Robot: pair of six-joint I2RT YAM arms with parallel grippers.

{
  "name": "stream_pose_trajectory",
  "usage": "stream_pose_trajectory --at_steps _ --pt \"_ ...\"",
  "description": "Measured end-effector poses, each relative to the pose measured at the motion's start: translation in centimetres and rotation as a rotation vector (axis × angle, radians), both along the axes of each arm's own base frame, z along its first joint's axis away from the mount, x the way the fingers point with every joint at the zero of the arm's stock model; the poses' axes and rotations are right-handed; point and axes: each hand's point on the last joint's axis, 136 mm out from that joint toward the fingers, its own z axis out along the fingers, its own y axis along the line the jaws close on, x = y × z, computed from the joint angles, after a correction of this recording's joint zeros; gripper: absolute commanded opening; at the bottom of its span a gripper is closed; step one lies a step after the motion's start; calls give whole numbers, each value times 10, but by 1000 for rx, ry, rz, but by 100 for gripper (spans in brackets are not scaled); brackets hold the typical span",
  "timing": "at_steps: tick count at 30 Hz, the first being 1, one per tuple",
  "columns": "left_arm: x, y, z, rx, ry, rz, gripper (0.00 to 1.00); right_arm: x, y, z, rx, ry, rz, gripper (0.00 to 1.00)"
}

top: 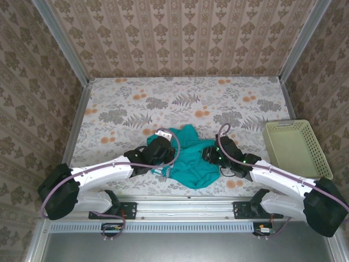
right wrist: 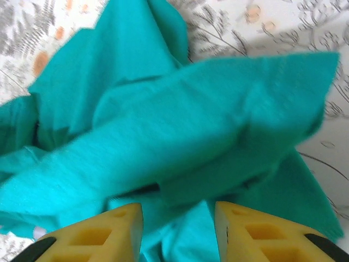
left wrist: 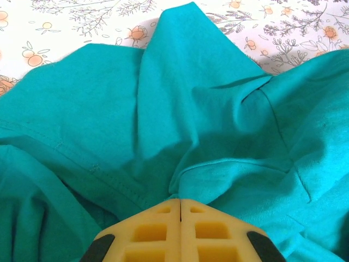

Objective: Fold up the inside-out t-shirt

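The inside-out t-shirt [top: 192, 159] is lying bunched in a teal heap near the middle of the table's near edge, between the two grippers. Its long axis is running roughly from the near edge toward the far edge. One narrow peak of cloth is pointing at the far edge, and the broader, rounded part is spreading toward the near edge. Plain teal cloth with stitched seams is facing up. A few small white marks are showing at the heap's near-left fringe, too small to read.

The left arm [top: 103, 174] is lying low along the near edge, reaching inward from the left corner with its wrist turned toward the shirt. In the left wrist view, the left gripper [left wrist: 180, 203] is holding its yellow fingers [left wrist: 150, 232] pressed together and empty above the t-shirt [left wrist: 180, 109], with creases showing beyond the tips.

The right arm [top: 278, 180] is mirroring it, reaching in from the right corner to the heap's right side. In the blurred right wrist view, the right gripper [right wrist: 178, 218] is hanging with its fingers [right wrist: 240, 232] apart, and loose cloth [right wrist: 180, 125] is sagging into the gap between them.

The table [top: 136, 103] is wearing a floral covering. A pale yellow basket [top: 297, 148] is sitting at its right edge, well apart from the shirt.
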Motion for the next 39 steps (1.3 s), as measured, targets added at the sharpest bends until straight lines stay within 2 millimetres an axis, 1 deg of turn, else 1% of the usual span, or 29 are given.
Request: stream_pose_trajectory --at_steps 3,8,10,14,20,23,24,28,30,32,36,39 --pt "-1 0 0 -2 2 -3 0 7 2 2 5 -24 -12 42" --pt "-1 -1 0 -3 4 -6 0 11 1 -8 -33 -5 -22 45" --pt "-1 -1 0 -4 6 -8 0 12 1 -11 -39 -1 -21 44" --pt "-2 -2 0 -6 8 -10 0 15 3 -9 -44 -13 -15 33" --pt "-2 -2 0 -6 8 -11 0 29 7 13 -50 -78 -18 12" --pt "-2 -2 0 -6 9 -11 0 32 5 18 -69 -93 -22 2" --pt "-2 -2 0 -5 8 -10 0 32 4 18 -77 -93 -23 0" --pt "-1 -1 0 -5 8 -9 0 27 -1 21 -99 -82 -23 0" --pt "0 0 0 -1 3 -2 0 24 -3 30 -95 -86 -22 0" --pt "3 2 0 12 -2 12 0 19 -5 44 -78 -101 -15 0" --pt "12 5 1 31 -13 44 0 3 -10 81 -18 -141 12 0" --pt "17 5 6 37 -27 57 0 -9 -15 98 5 -150 25 0"
